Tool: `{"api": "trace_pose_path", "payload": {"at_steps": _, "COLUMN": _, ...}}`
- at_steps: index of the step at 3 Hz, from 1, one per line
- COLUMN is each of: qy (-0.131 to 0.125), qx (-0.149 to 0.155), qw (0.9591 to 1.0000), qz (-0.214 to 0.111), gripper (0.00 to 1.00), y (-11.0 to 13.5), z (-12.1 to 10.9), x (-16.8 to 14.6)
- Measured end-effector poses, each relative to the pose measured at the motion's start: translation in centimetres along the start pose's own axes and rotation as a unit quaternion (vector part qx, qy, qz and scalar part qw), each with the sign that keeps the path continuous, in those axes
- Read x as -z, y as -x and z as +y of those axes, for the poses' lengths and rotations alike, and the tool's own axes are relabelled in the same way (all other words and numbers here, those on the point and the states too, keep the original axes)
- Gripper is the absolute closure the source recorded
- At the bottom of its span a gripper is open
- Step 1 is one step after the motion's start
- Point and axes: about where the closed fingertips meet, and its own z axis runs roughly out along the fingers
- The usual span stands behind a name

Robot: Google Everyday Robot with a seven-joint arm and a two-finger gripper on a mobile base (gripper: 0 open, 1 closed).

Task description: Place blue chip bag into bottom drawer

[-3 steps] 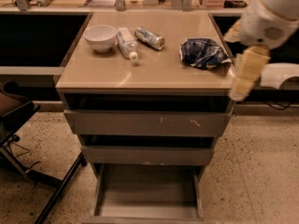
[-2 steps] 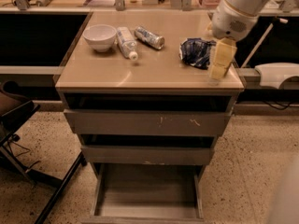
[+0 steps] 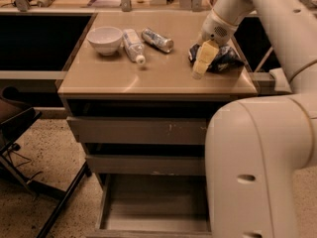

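Camera view: gripper (image 3: 200,69) prob. on bag (image 3: 226,59)

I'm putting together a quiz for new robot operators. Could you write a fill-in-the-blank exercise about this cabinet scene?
1. The gripper hangs over the cabinet top, close by the ____ chip bag.
2. The drawer that is pulled open is the ____ of the three.
3. The white tube lies between the silver can and the white ____.
Missing words: blue; lowest; bowl.
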Motion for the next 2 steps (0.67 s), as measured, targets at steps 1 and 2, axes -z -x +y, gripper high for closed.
{"api": "trace_pose_path", "payload": {"at_steps": 1, "qy": -0.072, "qx": -0.040, "qw": 0.9957, "qz": -0.042, "gripper": 0.00, "y": -0.7, "z": -5.7, "x": -0.3}}
{"api": "trace_pose_path", "payload": {"at_steps": 2, "qy": -0.102, "qx": -0.033, "qw": 0.9926, "qz": -0.057, "gripper": 0.00, "y": 0.5, "z": -7.3, "x": 0.4}}
